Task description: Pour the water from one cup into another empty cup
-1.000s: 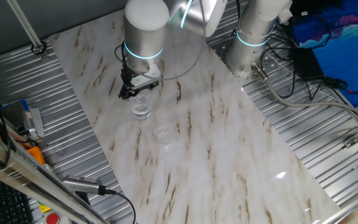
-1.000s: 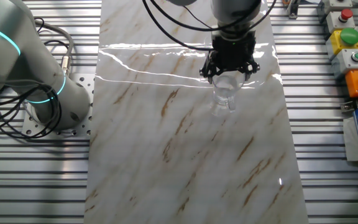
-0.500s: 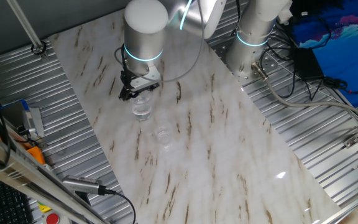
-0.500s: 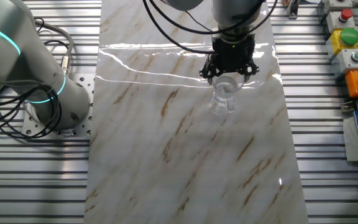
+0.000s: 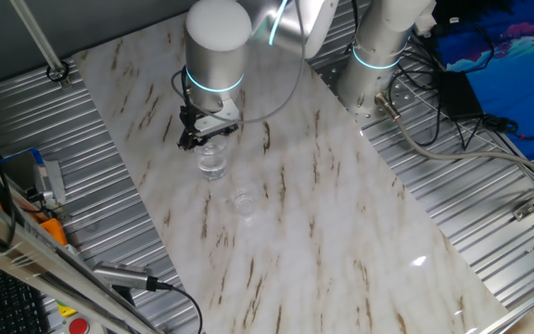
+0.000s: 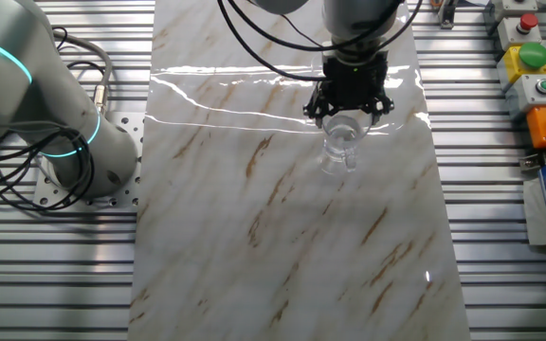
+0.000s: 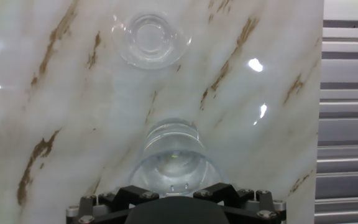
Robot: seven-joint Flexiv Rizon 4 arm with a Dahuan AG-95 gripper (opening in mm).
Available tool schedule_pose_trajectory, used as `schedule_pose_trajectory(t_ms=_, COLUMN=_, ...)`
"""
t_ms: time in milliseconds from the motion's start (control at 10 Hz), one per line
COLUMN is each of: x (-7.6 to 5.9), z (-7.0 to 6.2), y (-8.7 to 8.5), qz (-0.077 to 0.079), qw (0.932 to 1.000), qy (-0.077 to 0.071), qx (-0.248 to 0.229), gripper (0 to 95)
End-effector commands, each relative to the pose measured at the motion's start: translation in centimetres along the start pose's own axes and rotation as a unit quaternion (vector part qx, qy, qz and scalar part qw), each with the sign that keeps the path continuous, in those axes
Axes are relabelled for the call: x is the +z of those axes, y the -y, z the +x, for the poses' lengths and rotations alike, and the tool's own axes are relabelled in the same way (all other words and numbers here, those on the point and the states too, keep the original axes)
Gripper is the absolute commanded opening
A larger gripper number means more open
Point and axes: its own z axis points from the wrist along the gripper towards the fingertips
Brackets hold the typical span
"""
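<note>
The larger clear tumbler (image 5: 213, 163) stands upright on the marble table top (image 5: 341, 213). It also shows in the other fixed view (image 6: 343, 134) and at the bottom of the hand view (image 7: 174, 163). A faint glint of water (image 7: 175, 155) shows inside it. My gripper (image 5: 206, 135) comes down from above, with its black fingers (image 7: 120, 198) on either side of the tumbler's rim, spread open. It shows in the other fixed view (image 6: 347, 112) too. The smaller clear cup (image 5: 243, 201) stands a short way off, upright and apart, at the top of the hand view (image 7: 150, 38).
Ribbed metal surfaces flank the marble top (image 6: 500, 237). A second arm's base (image 5: 378, 56) with cables stands at the table's far edge. Control boxes with buttons (image 6: 538, 66) sit to one side, and an orange switch box sits on the metal.
Almost nothing. The gripper stays at the tumbler's rim and both cups keep their places.
</note>
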Motion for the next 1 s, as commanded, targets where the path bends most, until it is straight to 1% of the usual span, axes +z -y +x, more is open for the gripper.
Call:
schedule_pose_trajectory(t_ms=100, x=0.19, z=-0.07, y=0.04, qz=-0.002, qw=1.0, qy=0.005, qx=-0.006, gripper=76.0)
schedule_pose_trajectory(t_ms=300, x=0.14, z=-0.14, y=0.08, qz=-0.003, qw=1.0, qy=0.006, qx=-0.005, gripper=76.0)
schedule_pose_trajectory(t_ms=400, x=0.22, z=-0.27, y=0.14, qz=-0.003, qw=1.0, qy=0.007, qx=-0.005, gripper=95.0)
schedule_pose_trajectory(t_ms=600, x=0.42, z=-0.64, y=0.29, qz=-0.003, qw=1.0, qy=0.009, qx=-0.003, gripper=95.0)
schedule_pose_trajectory(t_ms=800, x=0.39, z=-0.7, y=0.31, qz=-0.003, qw=0.9999, qy=0.009, qx=-0.007, gripper=95.0)
schedule_pose_trajectory(t_ms=900, x=-0.02, z=-0.65, y=0.3, qz=-0.003, qw=0.9998, qy=0.016, qx=-0.011, gripper=95.0)
schedule_pose_trajectory(t_ms=1000, x=-0.38, z=-0.62, y=0.28, qz=-0.003, qw=0.9997, qy=0.018, qx=-0.014, gripper=95.0)
